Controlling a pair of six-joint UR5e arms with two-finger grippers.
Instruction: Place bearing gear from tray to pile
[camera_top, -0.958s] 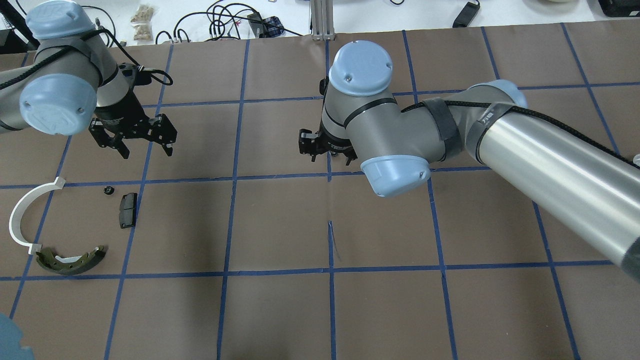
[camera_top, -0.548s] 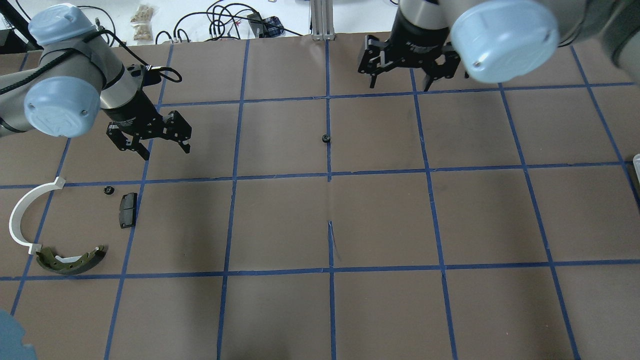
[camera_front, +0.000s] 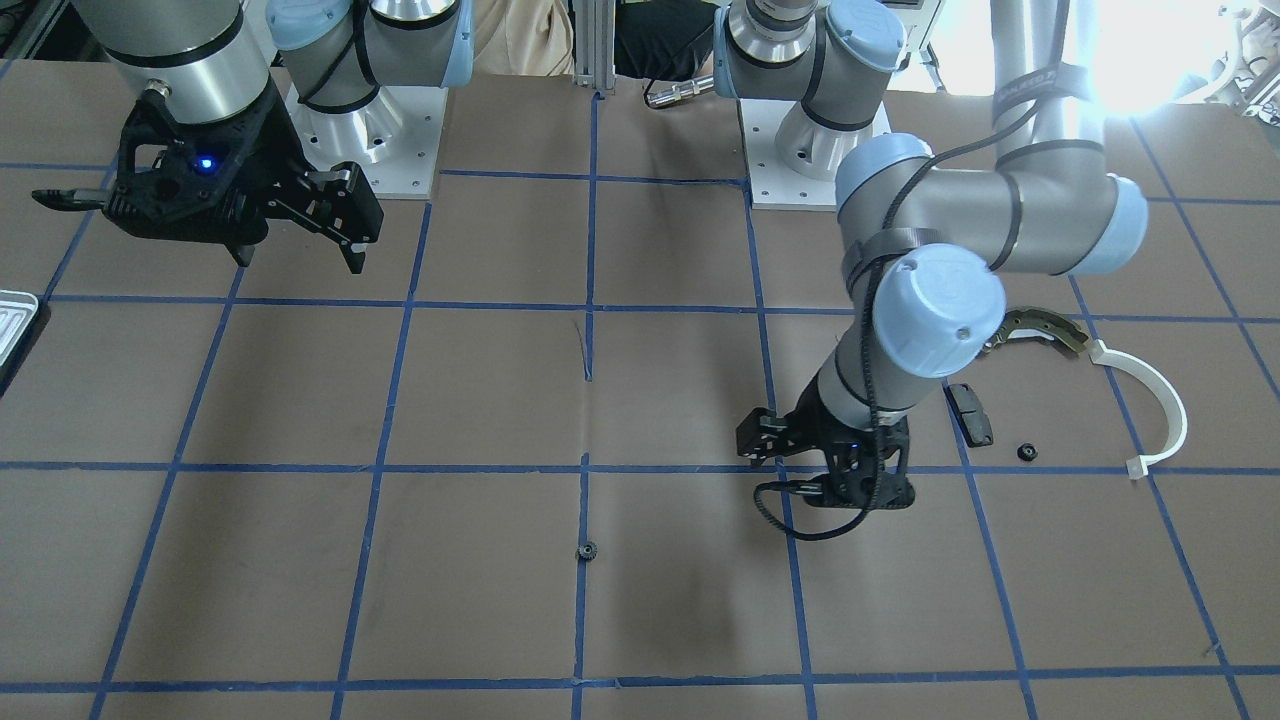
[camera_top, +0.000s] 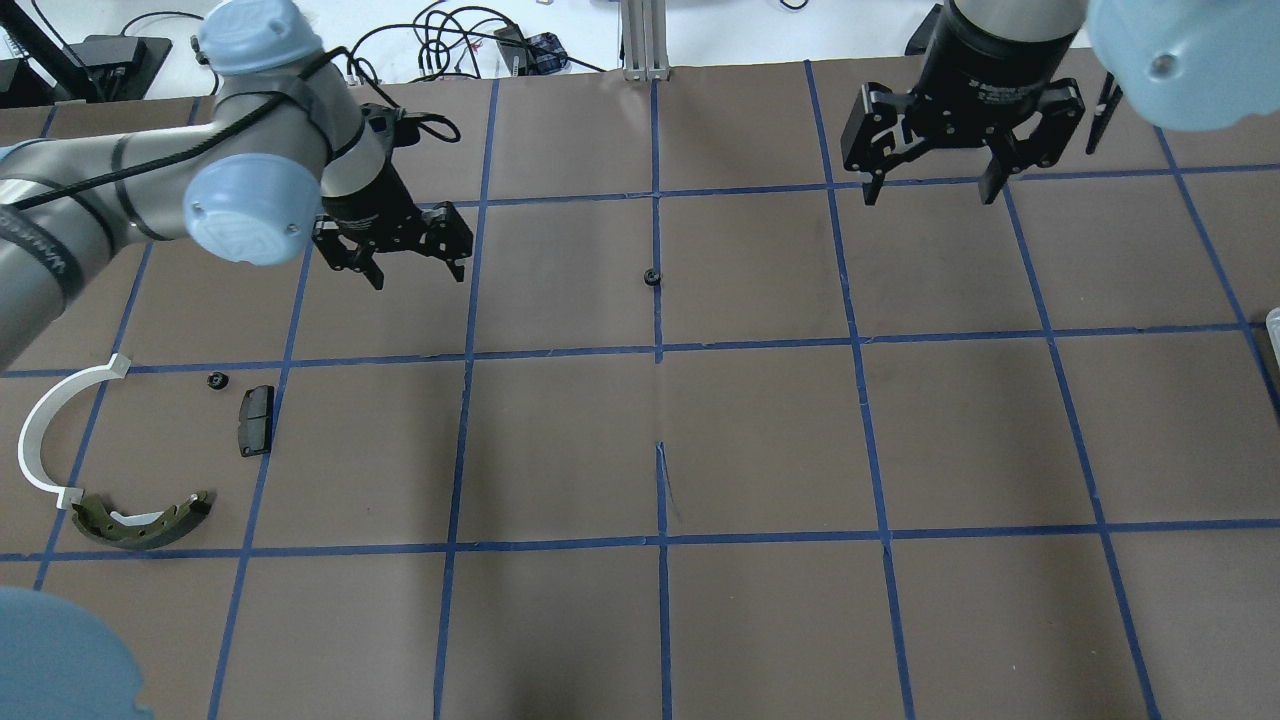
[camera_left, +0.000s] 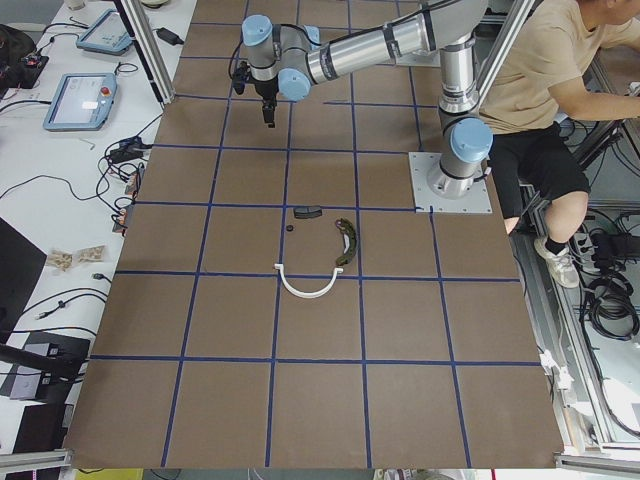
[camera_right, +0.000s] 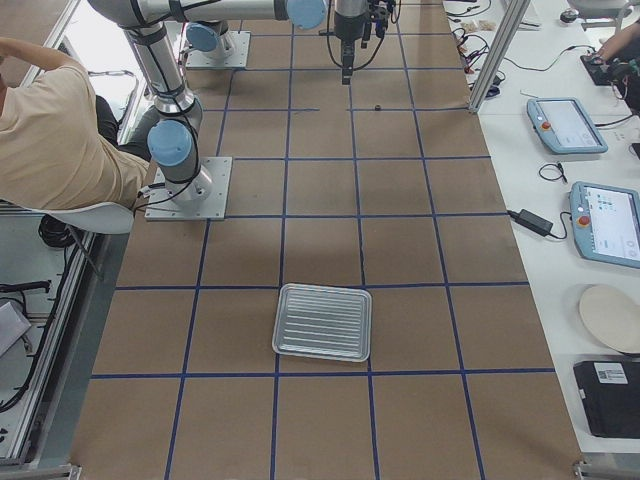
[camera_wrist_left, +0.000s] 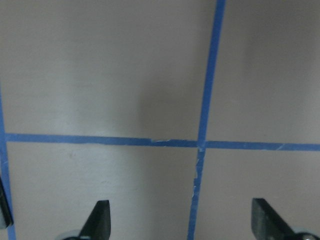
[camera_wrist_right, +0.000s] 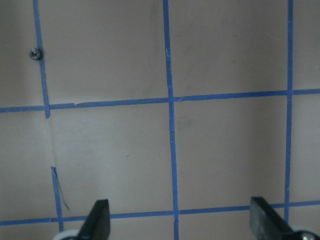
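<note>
A small black bearing gear (camera_top: 652, 277) lies on the brown table on a blue centre line, held by nothing; it also shows in the front view (camera_front: 587, 549) and the right wrist view (camera_wrist_right: 35, 53). My left gripper (camera_top: 415, 268) is open and empty, to the left of that gear. My right gripper (camera_top: 932, 188) is open and empty, high over the far right. The pile sits at the near left: olive brake shoe (camera_top: 140, 525), white arc (camera_top: 40, 430), black pad (camera_top: 255, 420), with a second small gear (camera_top: 215, 380) beside them. The silver tray (camera_right: 322, 322) looks empty.
The tray's edge shows at the right border of the overhead view (camera_top: 1273, 325). Cables and bags lie on the white bench beyond the table's far edge. A person (camera_left: 540, 90) sits by the robot's base. Blue tape lines grid the table.
My right gripper has left the table's middle, where the gear now lies uncovered, and has moved up, away and to the right. My left gripper has moved right, towards the gear.
</note>
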